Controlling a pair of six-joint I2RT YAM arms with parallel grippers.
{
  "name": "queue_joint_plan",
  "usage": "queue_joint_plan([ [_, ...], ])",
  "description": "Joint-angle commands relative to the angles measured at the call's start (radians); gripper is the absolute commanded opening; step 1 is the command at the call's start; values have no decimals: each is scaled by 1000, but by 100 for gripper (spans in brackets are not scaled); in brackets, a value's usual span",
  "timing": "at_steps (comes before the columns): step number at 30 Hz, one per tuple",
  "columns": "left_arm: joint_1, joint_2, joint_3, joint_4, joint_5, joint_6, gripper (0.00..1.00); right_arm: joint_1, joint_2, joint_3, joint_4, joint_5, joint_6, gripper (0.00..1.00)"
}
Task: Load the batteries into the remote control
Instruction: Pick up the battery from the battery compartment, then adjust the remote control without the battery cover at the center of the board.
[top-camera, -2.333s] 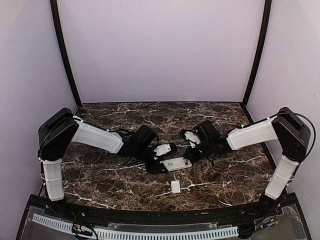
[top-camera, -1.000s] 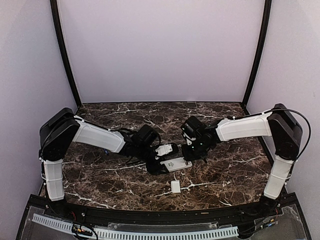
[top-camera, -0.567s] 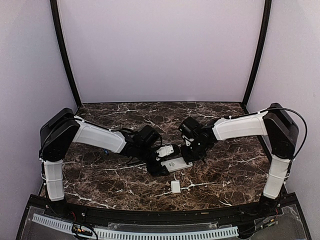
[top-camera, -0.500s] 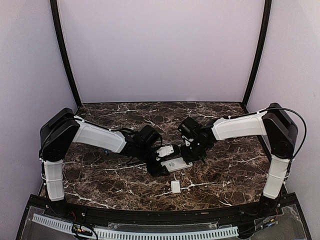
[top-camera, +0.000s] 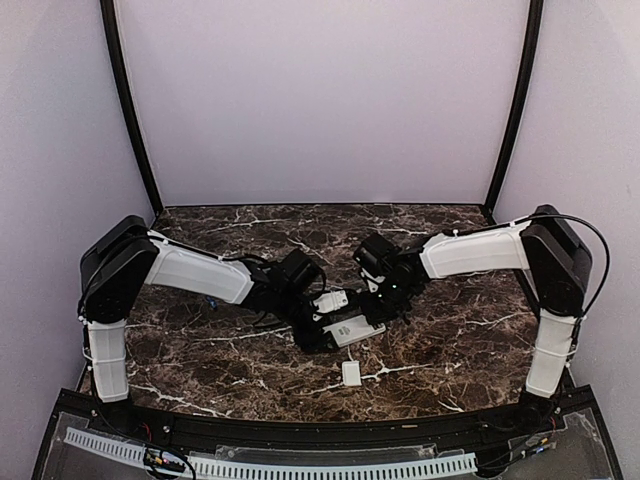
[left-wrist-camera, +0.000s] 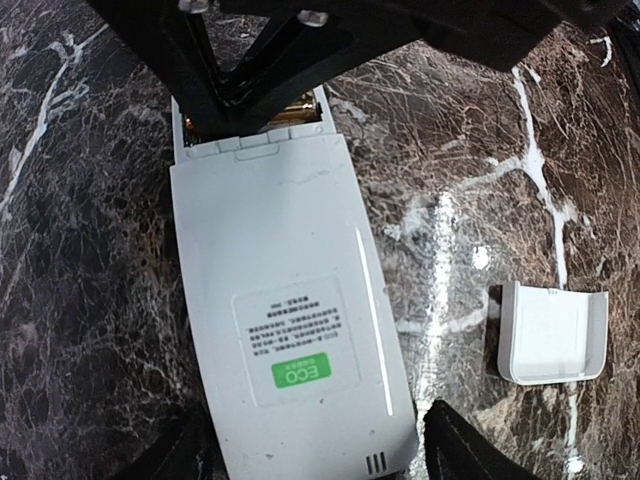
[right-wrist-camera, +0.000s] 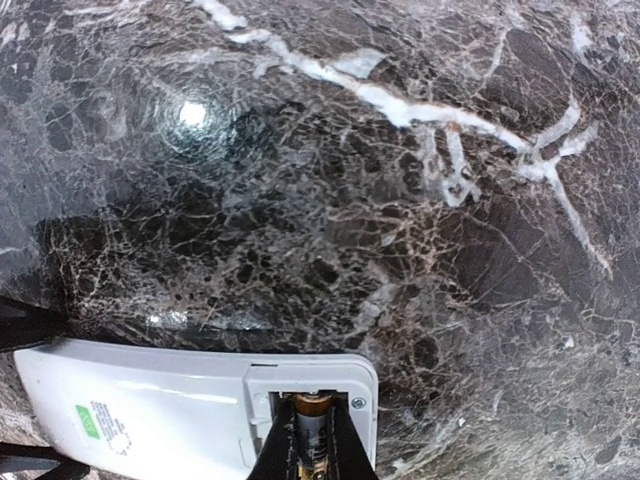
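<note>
The slim white plastic remote control (left-wrist-camera: 290, 320) lies with its back up on the dark marble table (left-wrist-camera: 500, 120), the battery compartment at its end uncovered. The right gripper (right-wrist-camera: 308, 460) is pressed nearly together over that compartment – it pinches a slim tan battery (right-wrist-camera: 309, 420) that sits in the slot. The left gripper (left-wrist-camera: 310, 450) stands spread wide at both long edges of the remote's other end; if it really squeezes, I cannot tell. A small flat white cover (left-wrist-camera: 550, 332) lies near the remote, apart from it.
</note>
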Motion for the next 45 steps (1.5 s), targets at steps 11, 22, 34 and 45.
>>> queue_joint_plan([
  [11,13,-51,47,-125,79,-67,70,-6,-191,9,-60,8,-75,0],
  [22,162,-54,56,-61,37,-162,58,10,-298,-268,57,-118,123,0],
  [34,145,16,27,-79,13,-169,53,2,-126,-233,153,-99,88,0],
  [45,32,-47,-79,-118,70,-156,51,-51,47,-11,214,-129,-116,0],
])
